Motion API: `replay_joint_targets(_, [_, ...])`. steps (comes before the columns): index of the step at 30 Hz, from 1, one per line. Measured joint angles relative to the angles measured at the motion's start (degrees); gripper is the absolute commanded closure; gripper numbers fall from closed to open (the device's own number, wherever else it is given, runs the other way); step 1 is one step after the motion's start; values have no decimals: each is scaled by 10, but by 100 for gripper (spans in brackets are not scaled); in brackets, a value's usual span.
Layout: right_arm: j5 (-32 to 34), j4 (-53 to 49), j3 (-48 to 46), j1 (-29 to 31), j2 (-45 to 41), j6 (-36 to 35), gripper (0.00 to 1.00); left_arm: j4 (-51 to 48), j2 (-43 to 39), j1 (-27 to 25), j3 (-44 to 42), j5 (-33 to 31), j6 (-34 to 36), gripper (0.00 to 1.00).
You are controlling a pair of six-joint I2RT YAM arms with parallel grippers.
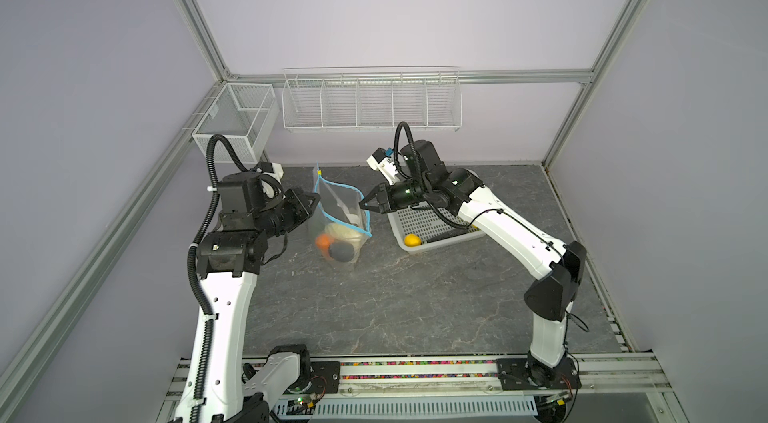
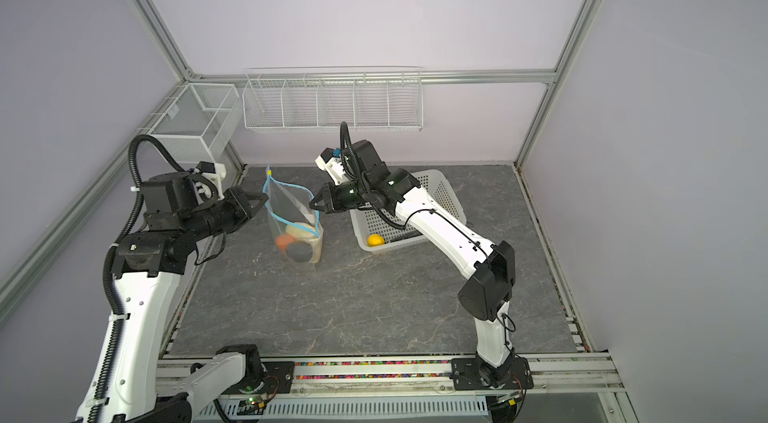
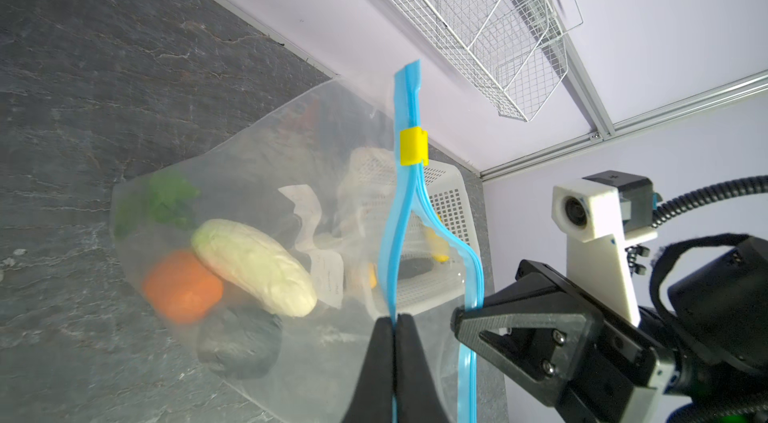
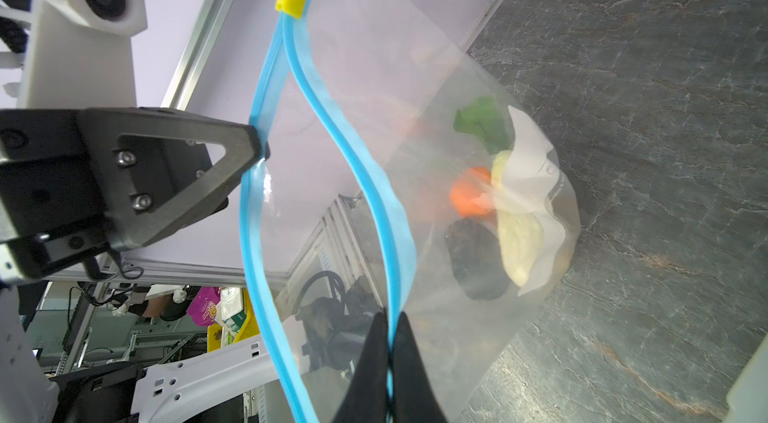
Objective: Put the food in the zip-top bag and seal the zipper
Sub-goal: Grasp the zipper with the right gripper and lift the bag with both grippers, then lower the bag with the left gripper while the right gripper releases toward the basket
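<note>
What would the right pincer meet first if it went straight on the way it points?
Shut on one lip of the zipper, the right pincer points across the open mouth of the zip-top bag; it would likely meet the opposite lip, pinched by the left pincer; depth unclear.

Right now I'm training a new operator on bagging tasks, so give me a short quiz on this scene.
1. True or false: the zipper of the zip-top bag is sealed.
2. Fill in: the food piece showing in the white basket is ____.
3. The left gripper and right gripper are shut on: A) the zipper's two sides B) food C) nothing.
Key: 1 false, the mouth gapes; 2 yellow; 3 A.
</note>
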Motion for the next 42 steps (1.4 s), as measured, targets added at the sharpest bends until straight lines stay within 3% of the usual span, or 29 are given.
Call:
replay_joint_targets(7, [-21,38,-17,0,4,25,93,-37,9,0,38,-21,26,100])
replay_joint_targets(16, [-59,120,-2,1,68,72,93,-96,26,5,57,-99,59,100])
replay_joint_targets(25, [-103,261,6,45,114,197,93,-148,49,3,130,-210,95,100])
replay_joint_targets(29, [-112,362,-54,61,114,259,93,-161,50,-7,150,-249,109,100])
replay_joint_targets(35, [-110,492,-198,35,117,342,93,-143,104,-13,132,-224,116,100])
replay_joint_targets(42, [-81,498,-332,-15,99,337,88,-83,208,-97,54,-155,113,100])
